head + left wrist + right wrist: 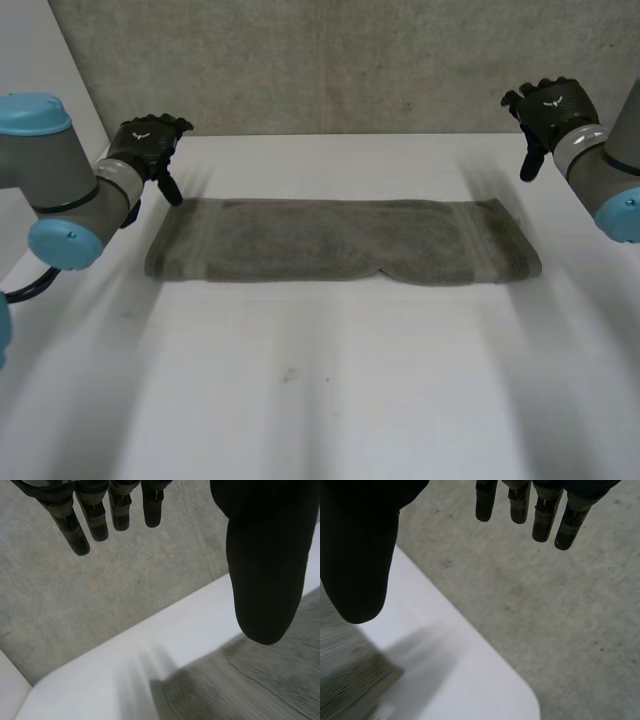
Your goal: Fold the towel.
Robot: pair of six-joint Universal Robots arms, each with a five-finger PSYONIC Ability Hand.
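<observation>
- While the grey towel (pixel 340 240) lies flat as a long, narrow band across the far half of the white tabletop (pixel 320 400), neither hand has hold of it.
- Along the towel's near edge, toward its right end, an upper layer sits over a lower one, so it is doubled over lengthwise.
- The left hand (pixel 148 140) hangs just beyond the towel's far left corner, its thumb pointing down toward that corner.
- In the left wrist view, its fingers (pixel 75 530) are straight and spread apart from the thumb (pixel 265 555), with nothing between them; the towel's corner lies below the thumb.
- The thumb tip does not touch the cloth.
- The right hand (pixel 550 105) is off the towel's far right corner, above the tabletop's back edge and clearly apart from the cloth.
- In the right wrist view, its fingers (pixel 545 520) are likewise straight and relaxed, the thumb (pixel 355 555) held wide of them, gripping nothing; the towel's end shows beneath the thumb.
- Behind the tabletop stands a rough grey wall (pixel 300 60).
</observation>
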